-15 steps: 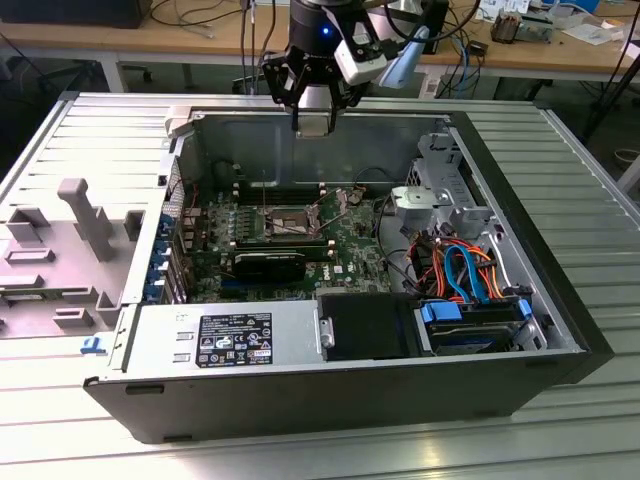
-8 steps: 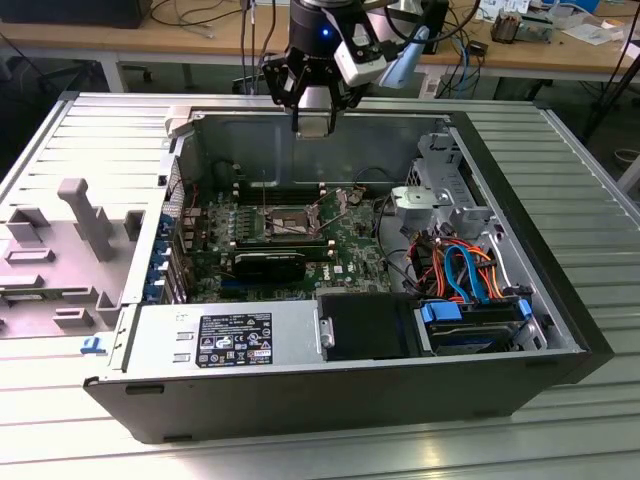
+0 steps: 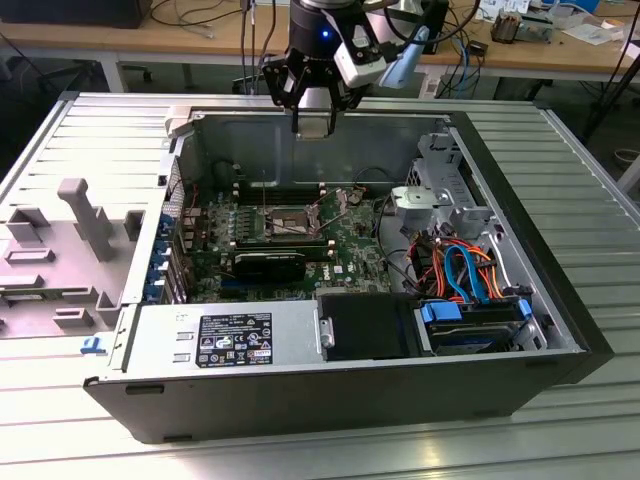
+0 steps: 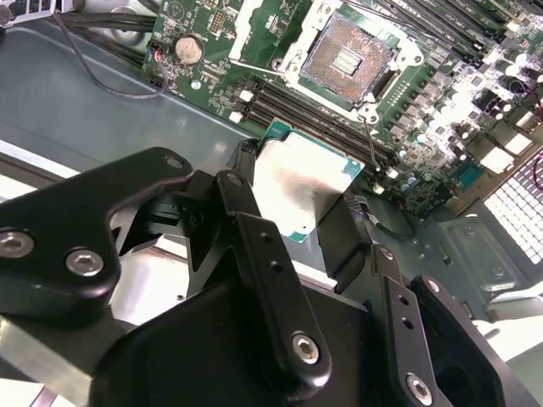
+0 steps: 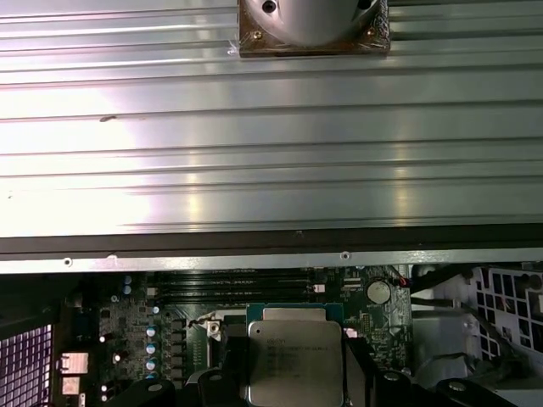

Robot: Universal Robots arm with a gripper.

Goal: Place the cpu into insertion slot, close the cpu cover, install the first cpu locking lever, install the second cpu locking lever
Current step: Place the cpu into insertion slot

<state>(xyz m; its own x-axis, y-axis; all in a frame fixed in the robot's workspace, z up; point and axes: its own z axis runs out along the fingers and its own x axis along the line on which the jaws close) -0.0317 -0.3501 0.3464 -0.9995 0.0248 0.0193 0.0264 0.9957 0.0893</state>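
Observation:
My gripper (image 3: 313, 125) hangs above the back wall of the open computer case (image 3: 300, 400), shut on the cpu (image 4: 297, 191). The cpu is a flat square chip with a silver-grey top, and a black finger (image 4: 254, 229) presses on each side of it. In the first wrist view the cpu (image 5: 293, 360) sits between the fingers over the green board. The insertion slot (image 4: 346, 52) lies uncovered on the board, its pale pin field exposed; in the exterior view the slot (image 3: 288, 222) is well below and forward of my gripper. A thin locking lever (image 4: 367, 131) stands up beside it. I cannot make out the cpu cover.
Long black memory slots (image 4: 314, 114) run beside the socket. A black graphics card (image 3: 270, 265), a power supply (image 3: 225, 340), a drive bay (image 3: 470, 325) and coloured cables (image 3: 460, 265) crowd the case. A grey fixture (image 3: 70, 240) lies at the exterior view's left on the ribbed metal table (image 3: 560, 180).

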